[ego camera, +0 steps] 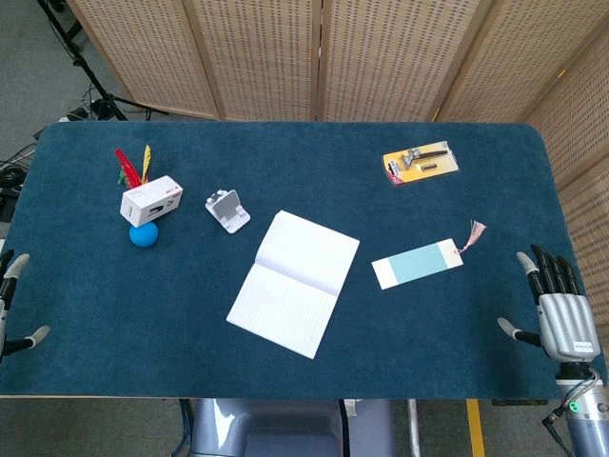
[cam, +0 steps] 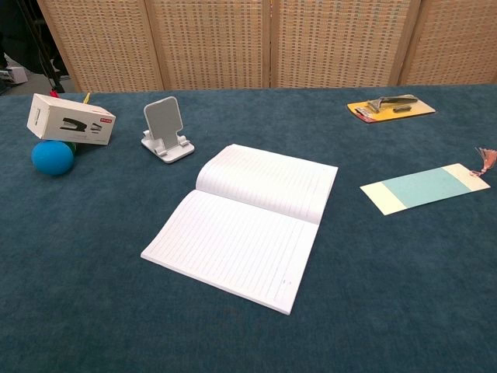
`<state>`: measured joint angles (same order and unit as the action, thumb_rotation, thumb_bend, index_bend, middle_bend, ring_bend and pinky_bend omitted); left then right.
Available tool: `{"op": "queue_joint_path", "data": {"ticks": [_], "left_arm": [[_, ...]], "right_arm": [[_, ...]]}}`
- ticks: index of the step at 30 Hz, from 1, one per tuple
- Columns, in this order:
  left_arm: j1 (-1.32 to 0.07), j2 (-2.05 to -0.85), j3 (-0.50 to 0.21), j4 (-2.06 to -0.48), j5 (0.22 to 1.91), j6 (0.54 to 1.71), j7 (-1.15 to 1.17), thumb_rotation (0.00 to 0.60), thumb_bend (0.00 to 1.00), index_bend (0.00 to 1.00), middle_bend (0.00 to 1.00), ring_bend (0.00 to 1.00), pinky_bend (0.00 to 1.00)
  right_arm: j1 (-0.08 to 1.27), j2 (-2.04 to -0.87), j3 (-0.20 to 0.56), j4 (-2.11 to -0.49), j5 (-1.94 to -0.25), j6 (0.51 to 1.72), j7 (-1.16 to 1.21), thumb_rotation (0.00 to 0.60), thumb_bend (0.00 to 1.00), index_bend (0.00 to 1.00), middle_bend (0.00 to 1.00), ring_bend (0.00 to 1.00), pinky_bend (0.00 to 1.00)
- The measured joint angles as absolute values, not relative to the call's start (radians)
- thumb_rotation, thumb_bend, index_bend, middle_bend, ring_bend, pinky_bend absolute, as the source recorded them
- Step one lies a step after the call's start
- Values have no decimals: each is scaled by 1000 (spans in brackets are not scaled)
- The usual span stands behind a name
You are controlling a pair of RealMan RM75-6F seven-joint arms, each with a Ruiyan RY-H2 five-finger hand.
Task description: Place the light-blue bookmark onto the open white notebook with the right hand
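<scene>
The light-blue bookmark point(ego camera: 417, 264) point(cam: 423, 188), with cream ends and a pink tassel, lies flat on the blue table to the right of the open white notebook point(ego camera: 294, 282) point(cam: 244, 221). The two do not touch. My right hand point(ego camera: 556, 309) hovers over the table's right front edge, fingers spread, holding nothing, well to the right of the bookmark. At the left front edge my left hand point(ego camera: 13, 305) shows only partly, its fingers apart and empty. Neither hand appears in the chest view.
A white box point(ego camera: 151, 201) sits on a blue ball point(ego camera: 145, 235) at the left, with a white phone stand point(ego camera: 227, 210) beside it. A yellow blister pack with a tool point(ego camera: 420, 163) lies at the back right. Folding screens stand behind the table.
</scene>
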<state>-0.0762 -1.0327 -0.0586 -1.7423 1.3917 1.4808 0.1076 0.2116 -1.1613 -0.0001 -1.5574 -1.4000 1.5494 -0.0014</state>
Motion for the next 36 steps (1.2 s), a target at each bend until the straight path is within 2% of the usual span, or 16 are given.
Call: {"op": "queue_joint_path", "data": {"ticks": [6,10,15,20,29,36], "left_arm": [[-70,-1033,-47,-1723,1421,1483,73,600,0,0,0,0,0],[-65,-1033,-44,-1710,1444,1498,49,600,0,0,0,0,0],[-71,-1034,-48,-1708,1439,1488,52,600,0,0,0,0,0],[-83,-1040,-56,-1708,1421,1465,69,600,0,0,0,0,0],[-110,-1064,-69,-1709,1372,1415,129,600,0,0,0,0,0],[-131,-1078,-80,-1700,1325,1373,151,600,0,0,0,0,0]], "right_arm": [[202,-1159,11,-1560,-1400,1531,-8,600,0,0,0,0,0],[224,-1150,13,-1542,-1422,1469,21,600,0,5,0,0,0],[289,-1141,21,-1490,-1460,1373,48,600,0,135,0,0,0],[385,-1153,36,-1385,-1495,1243,88,600,0,244,0,0,0],[580,-1227,12,-1139,-1599,973,225,600,0,258,0,0,0],[674,-1296,-18,-1026,-1676,912,286,600,0,276,0,0,0]]}}
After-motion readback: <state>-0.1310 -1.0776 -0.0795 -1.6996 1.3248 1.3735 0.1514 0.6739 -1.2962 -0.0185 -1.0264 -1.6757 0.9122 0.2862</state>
